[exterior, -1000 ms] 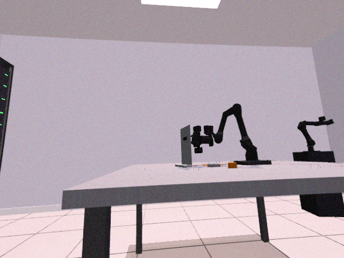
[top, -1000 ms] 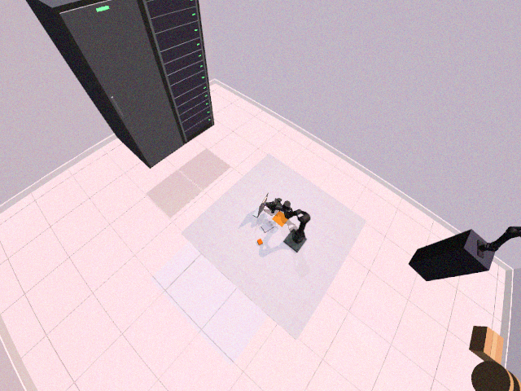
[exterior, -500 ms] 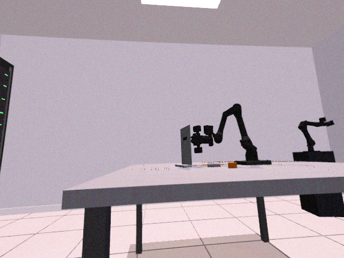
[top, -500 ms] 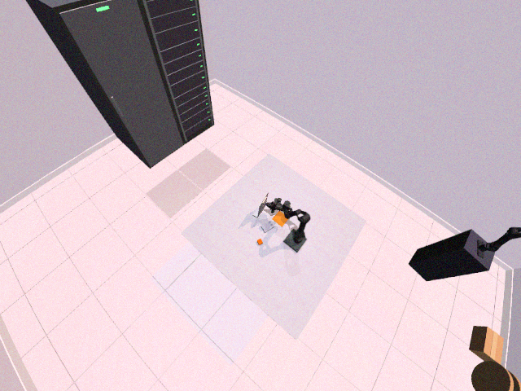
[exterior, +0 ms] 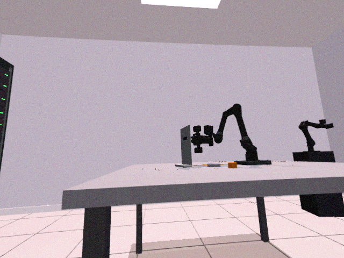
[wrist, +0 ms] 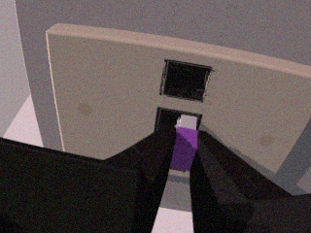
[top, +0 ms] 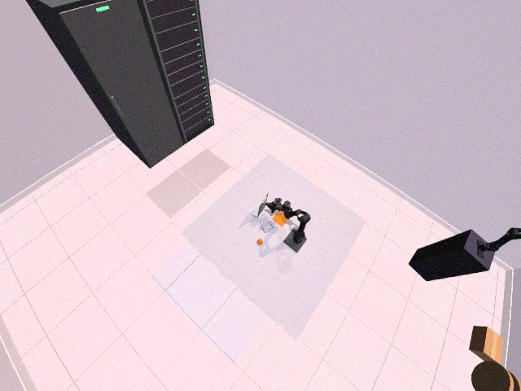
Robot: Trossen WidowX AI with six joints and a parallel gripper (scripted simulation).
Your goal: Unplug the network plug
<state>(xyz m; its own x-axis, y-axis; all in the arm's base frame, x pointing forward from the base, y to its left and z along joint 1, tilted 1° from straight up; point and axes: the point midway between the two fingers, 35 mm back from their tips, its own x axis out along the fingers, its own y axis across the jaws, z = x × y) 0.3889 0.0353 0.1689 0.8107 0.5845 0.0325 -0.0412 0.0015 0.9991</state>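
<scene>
The upright panel (top: 262, 205) (exterior: 186, 152) (wrist: 112, 73) stands in front of the arm. In the wrist view the purple plug (wrist: 185, 149) has its pale front end at the dark socket (wrist: 165, 118) below the top opening. A small whitish piece beside that front end may be the tab; whether it is pressed down cannot be told. My gripper (wrist: 183, 138) (exterior: 192, 139) is shut on the plug, one black finger on each side. The fingers hide the lower part of the panel's middle. The orange square (top: 280, 219) lies flat on the table, below and behind the gripper.
A small orange block (top: 259, 241) (exterior: 232, 165) and a flat grey piece (top: 266, 226) (exterior: 213, 165) are on the table (top: 269, 290) (exterior: 166, 188). The panel has another opening (wrist: 186, 81) above the plug. A second arm stands on a dark pedestal (top: 450, 257) away from the table.
</scene>
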